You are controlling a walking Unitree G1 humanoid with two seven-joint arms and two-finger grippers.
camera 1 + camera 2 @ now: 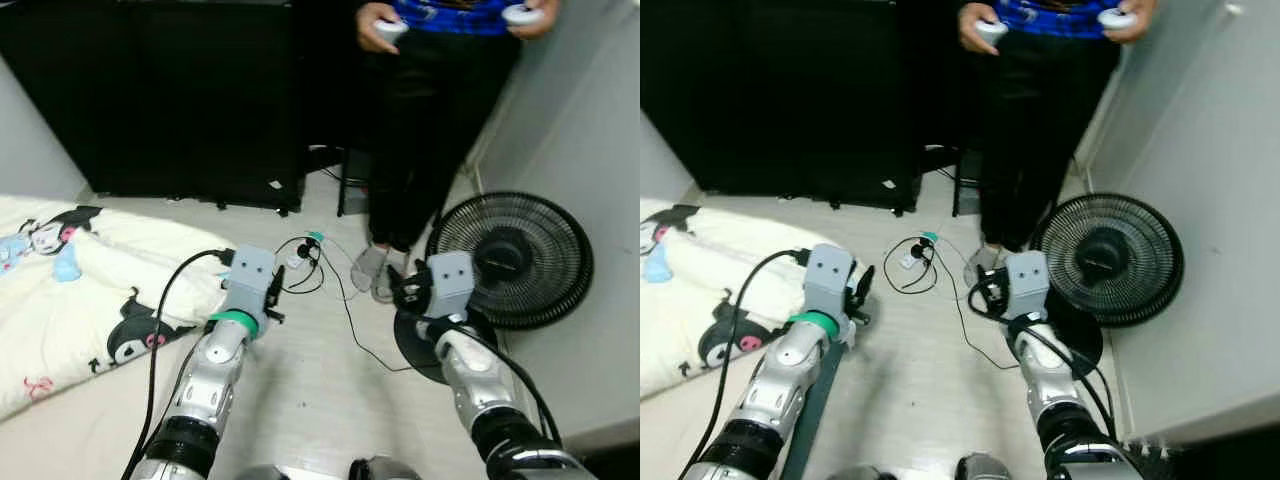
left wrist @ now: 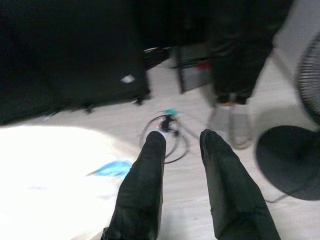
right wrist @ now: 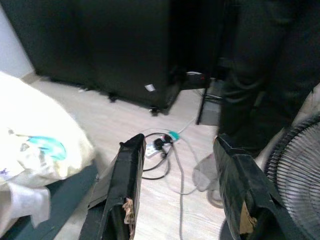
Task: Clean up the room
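Both my arms are up in front of me over the pale wood floor point(image 1: 320, 390), nothing in either one. My left fingers point(image 2: 182, 142) are a little apart with a narrow gap between the tips, hanging in the air above the floor just beside the edge of the white bedding point(image 1: 60, 300). My right fingers point(image 3: 177, 150) are spread wide, also holding nothing, out over the floor near the fan point(image 1: 515, 255).

The mess: a white comforter with cartoon character prints is lying on the bed along the left side, running up toward the grey wall. A blue patch of the print shows on it, too blurry to name. Out on the middle of the floor, ahead of both arms, sits a white power strip point(image 3: 152, 148) with a black cord looped point(image 1: 300, 270) around it and a teal plug point(image 3: 173, 135) at its far end. A thin cable point(image 1: 350, 310) trails from there back toward the fan's round black base point(image 2: 287, 160).

The black floor fan stands against the right wall. A person point(image 1: 435, 120) in black trousers and grey socks stands between the fan and the big black cabinet point(image 1: 160, 90) at the back, with a white controller point(image 1: 392, 30) in each hand.
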